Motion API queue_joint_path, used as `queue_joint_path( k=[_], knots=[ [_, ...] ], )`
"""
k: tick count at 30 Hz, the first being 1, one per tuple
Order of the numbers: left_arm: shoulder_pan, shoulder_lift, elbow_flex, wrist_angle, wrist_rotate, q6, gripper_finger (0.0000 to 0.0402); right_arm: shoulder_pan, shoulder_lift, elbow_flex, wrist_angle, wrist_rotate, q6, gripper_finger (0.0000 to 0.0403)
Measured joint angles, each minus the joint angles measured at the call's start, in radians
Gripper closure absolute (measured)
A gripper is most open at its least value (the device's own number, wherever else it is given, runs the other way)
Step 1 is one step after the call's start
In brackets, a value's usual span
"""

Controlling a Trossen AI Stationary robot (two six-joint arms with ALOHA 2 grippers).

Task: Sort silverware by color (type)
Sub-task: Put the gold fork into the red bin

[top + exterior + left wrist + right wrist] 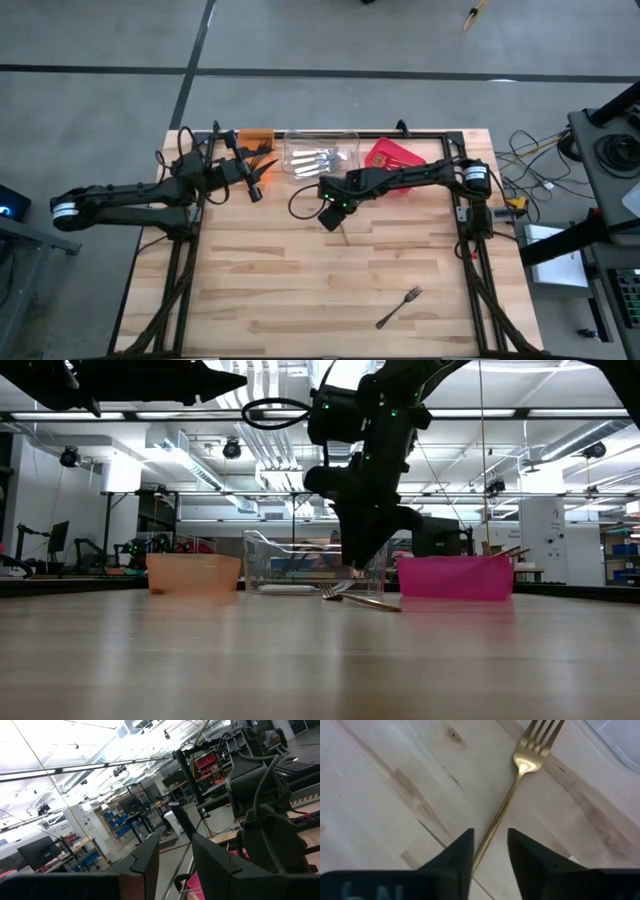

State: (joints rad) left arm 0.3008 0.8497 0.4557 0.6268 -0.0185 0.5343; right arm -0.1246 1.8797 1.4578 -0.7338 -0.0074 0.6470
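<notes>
Your right gripper (490, 851) is low over the middle of the wooden table (300, 290), just near of the clear bin (320, 155), and its two fingers stand a little apart on both sides of the handle of a gold fork (520, 785) that lies flat on the wood; you can't tell if they touch it. Your left gripper (175, 857) hangs up in the air by the orange bin (256, 136) at the far left, with its fingers a little apart and nothing between them. Silver forks (318, 158) lie in the clear bin, the red bin (392, 155) sits just right of it, and one dark fork (400, 307) lies alone near the near right corner.
</notes>
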Motion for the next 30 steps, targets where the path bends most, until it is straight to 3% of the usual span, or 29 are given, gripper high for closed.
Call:
queue_joint_path(
  k=[6, 11, 22, 30],
  knots=[
    [0.0, 0.0, 0.001, 0.0, 0.0, -0.001, 0.0302, 0.0, 0.012, 0.0, 0.013, 0.047, 0.023, 0.0223],
    [0.0, 0.0, 0.002, 0.0, 0.0, -0.001, 0.0302, 0.0, 0.044, 0.0, 0.027, 0.063, 0.037, 0.0198],
    [0.0, 0.0, 0.002, -0.001, 0.0, -0.001, 0.0302, 0.0, 0.12, 0.0, 0.07, 0.073, 0.04, 0.0219],
    [0.0, 0.0, 0.002, -0.001, 0.0, -0.001, 0.0302, -0.001, 0.146, 0.003, 0.056, 0.072, 0.036, 0.0289]
  ],
)
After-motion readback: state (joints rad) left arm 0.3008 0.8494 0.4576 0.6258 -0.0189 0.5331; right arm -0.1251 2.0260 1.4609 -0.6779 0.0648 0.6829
